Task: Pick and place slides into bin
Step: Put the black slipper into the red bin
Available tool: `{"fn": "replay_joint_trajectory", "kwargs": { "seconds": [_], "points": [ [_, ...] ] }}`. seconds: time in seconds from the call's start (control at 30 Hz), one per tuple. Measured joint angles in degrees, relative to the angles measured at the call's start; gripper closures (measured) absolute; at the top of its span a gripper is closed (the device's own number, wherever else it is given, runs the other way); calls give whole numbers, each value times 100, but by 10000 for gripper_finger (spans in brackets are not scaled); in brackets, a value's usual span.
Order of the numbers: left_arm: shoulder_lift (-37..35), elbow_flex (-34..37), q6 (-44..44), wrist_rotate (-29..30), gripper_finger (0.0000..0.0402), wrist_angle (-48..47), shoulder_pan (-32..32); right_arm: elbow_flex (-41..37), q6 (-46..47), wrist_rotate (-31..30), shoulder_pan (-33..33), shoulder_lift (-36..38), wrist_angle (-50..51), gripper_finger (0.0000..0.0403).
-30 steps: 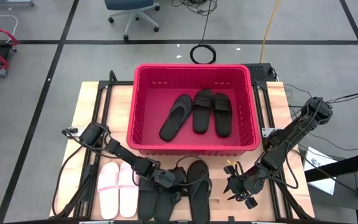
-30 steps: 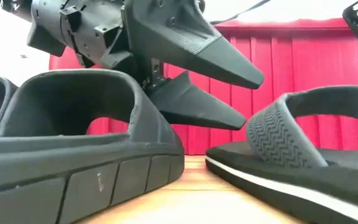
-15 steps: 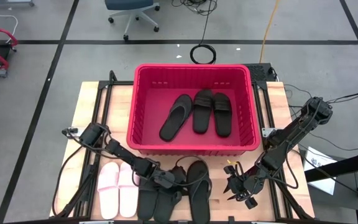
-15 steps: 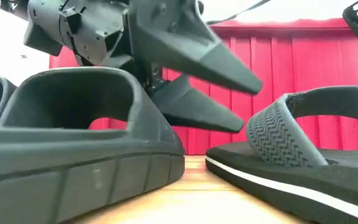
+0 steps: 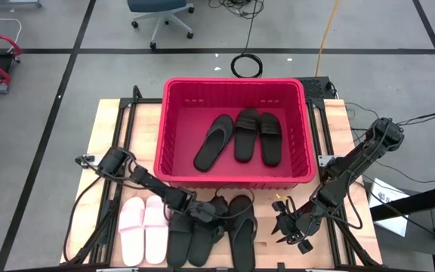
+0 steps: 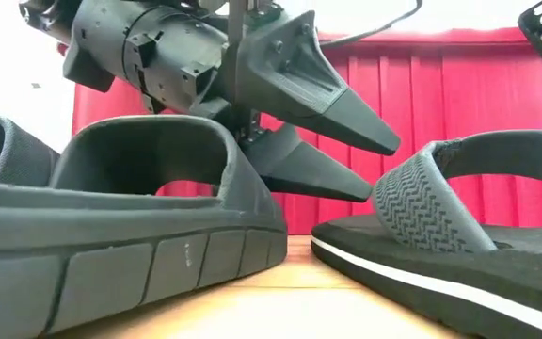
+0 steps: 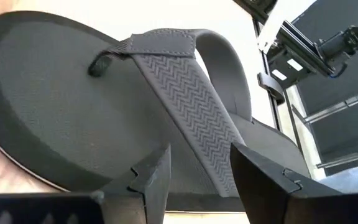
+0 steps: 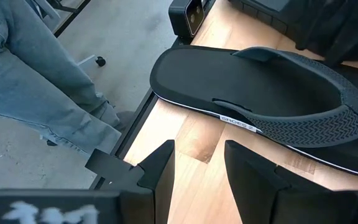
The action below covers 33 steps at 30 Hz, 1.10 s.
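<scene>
The red bin point(image 5: 232, 181) holds a pair of black slides point(image 5: 246, 134) and a black flip-flop. In front of it, on the table, lie a pale pink pair point(image 5: 143, 230), a black wide-strap pair point(image 5: 191, 240) and a black flip-flop point(image 5: 241, 230), all sole down. My left gripper point(image 6: 384, 169) is open and low, pointing at the flip-flop's strap point(image 7: 191, 106). One fingertip stands above the strap's side arm and one beside it. My right gripper point(image 5: 284, 227) hangs open above the table's right front, right of the flip-flop point(image 8: 260, 93). My left gripper comes at the flip-flop's chevron-patterned strap point(image 6: 412, 202) slanting down from the table's left, and the strap runs between its open fingers point(image 7: 151, 180). I cannot tell whether a fingertip touches the strap. The flip-flop lies flat on the table.
My left arm reaches over the black wide-strap pair point(image 6: 130, 235). The bin's ribbed wall point(image 6: 497, 94) rises just behind the slides. A person's legs in jeans point(image 8: 36, 81) stand beside the table's near edge. An office chair point(image 5: 161, 11) stands beyond the table.
My left gripper has moved a little toward the bin and has stayed open. The black wide-strap slide under the arm has shifted slightly on the table.
</scene>
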<state>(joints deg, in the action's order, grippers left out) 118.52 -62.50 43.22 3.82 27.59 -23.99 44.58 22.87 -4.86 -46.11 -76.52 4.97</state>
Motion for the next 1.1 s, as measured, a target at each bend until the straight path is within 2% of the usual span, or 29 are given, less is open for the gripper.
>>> {"fn": "replay_joint_trajectory", "kwargs": {
  "seconds": [0.23, 0.73, 0.93, 1.1],
  "points": [
    [2, -74, -172, -372, 229, 13, 42, 0, 0, -23, 14, -1, 0, 273],
    [7, -76, -244, -398, 229, -68, 77, 0, 0, -142, 284, 0, -2, 273],
    [386, -90, -72, -510, 229, 619, 72, 0, 0, -138, 304, 1, -9, 273],
    [404, -92, -226, -702, 229, 739, 109, 0, 35, -138, 302, 1, -31, 273]
  ]
}}
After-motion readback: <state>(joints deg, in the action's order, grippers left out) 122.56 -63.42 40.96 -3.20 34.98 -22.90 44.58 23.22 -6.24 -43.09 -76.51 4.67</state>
